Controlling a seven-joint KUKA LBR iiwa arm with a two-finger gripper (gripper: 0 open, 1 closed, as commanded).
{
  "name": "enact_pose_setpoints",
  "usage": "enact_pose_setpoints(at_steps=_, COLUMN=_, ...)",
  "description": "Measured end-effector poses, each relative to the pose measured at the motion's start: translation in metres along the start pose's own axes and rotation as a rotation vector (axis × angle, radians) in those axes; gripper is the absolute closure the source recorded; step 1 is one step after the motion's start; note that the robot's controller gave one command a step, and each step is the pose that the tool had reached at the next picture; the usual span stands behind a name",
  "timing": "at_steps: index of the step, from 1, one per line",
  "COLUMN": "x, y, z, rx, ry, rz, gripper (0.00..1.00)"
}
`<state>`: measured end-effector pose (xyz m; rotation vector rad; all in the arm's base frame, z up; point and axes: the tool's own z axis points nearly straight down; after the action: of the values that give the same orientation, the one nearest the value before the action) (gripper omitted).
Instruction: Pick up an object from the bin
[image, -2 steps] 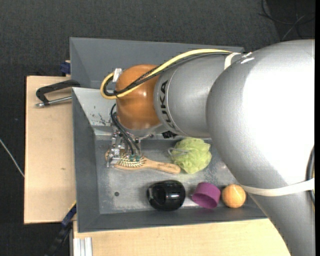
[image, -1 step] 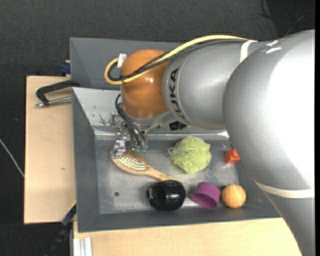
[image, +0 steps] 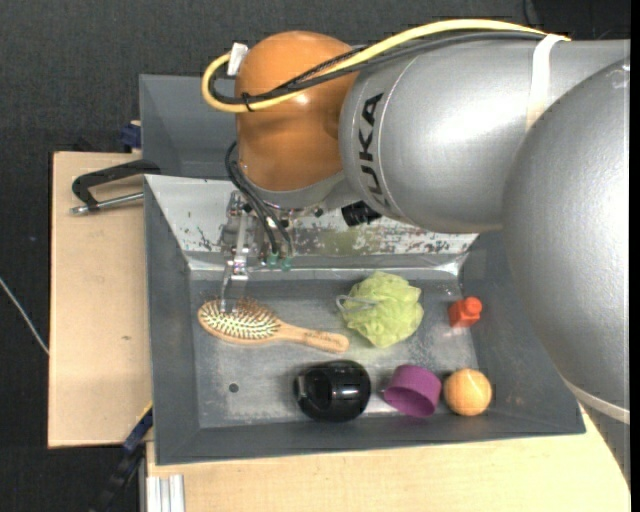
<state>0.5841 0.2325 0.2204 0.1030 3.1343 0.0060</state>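
Observation:
My gripper (image: 254, 262) hangs at the back left of the bin, under the orange wrist cover. Its two fingers stand apart, open, with nothing between them. The left fingertip (image: 236, 272) is just above the head of a wooden hairbrush (image: 241, 323). The brush lies flat on the bin floor, bristles up, with its handle pointing right. A yellow-green mesh bath sponge (image: 382, 308) lies to the right of the brush, apart from the gripper.
Along the bin's front edge sit a black rounded object (image: 332, 390), a purple cup on its side (image: 413, 390) and an orange ball (image: 467, 391). A small red-orange piece (image: 464, 311) lies by the right wall. The arm covers the bin's upper right.

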Motion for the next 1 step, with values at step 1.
enact_pose_setpoints(at_steps=1, x=0.0000, y=-0.0005, z=0.0005, rx=0.001, ry=0.001, rz=0.001, gripper=0.00)
